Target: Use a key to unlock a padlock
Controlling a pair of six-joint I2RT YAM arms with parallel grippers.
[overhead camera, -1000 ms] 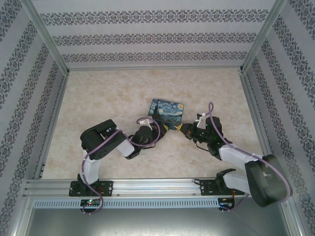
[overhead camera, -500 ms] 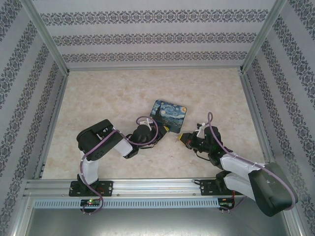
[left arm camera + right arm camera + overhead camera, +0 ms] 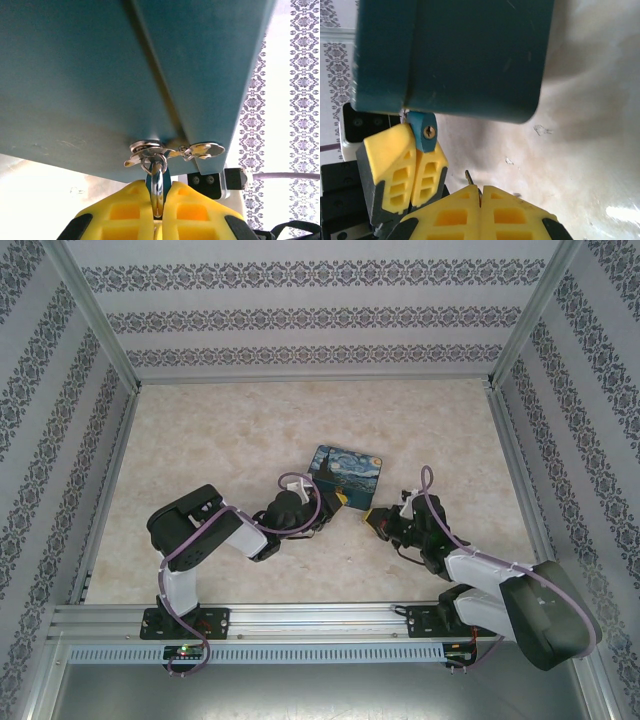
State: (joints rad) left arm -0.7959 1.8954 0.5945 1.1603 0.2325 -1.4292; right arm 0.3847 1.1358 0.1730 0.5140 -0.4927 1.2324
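Marbled table [image 3: 230, 430] is carrying everything. The painted tin [image 3: 346, 470] is sitting near its middle, showing a swirled night-sky print on the lid and plain dark-teal sides in both wrist views. Left gripper [image 3: 338, 502] is reaching in at the tin's near edge, closed down on the padlock [image 3: 424, 131]. Right gripper [image 3: 480, 191] is pinched tight just beside it, with the key [image 3: 469, 176] poking out from between its tips. Padlock is hanging from the silvery hasp [image 3: 175, 149] at the tin's seam, its thin bright shackle [image 3: 157, 182] threading the hasp ring and running down between the left jaws. Body is looking teal-blue, rounded and glossy, its brassy keyhole [image 3: 429, 132] facing the right gripper, a little apart from the key tip. I'm judging the padlock light, rigid and slick on the paint. It is hanging loose on its ring, so likely to swing or twist unless pinned by the sides of the body, leaving the keyhole end bare. Tin is seeming light too, apt to slide if pushed. Key is showing as a dull brownish sliver. It looks stiff but thin, liable to turn in the grip or bend if driven in off-line, so it is best held by its head, blade out.
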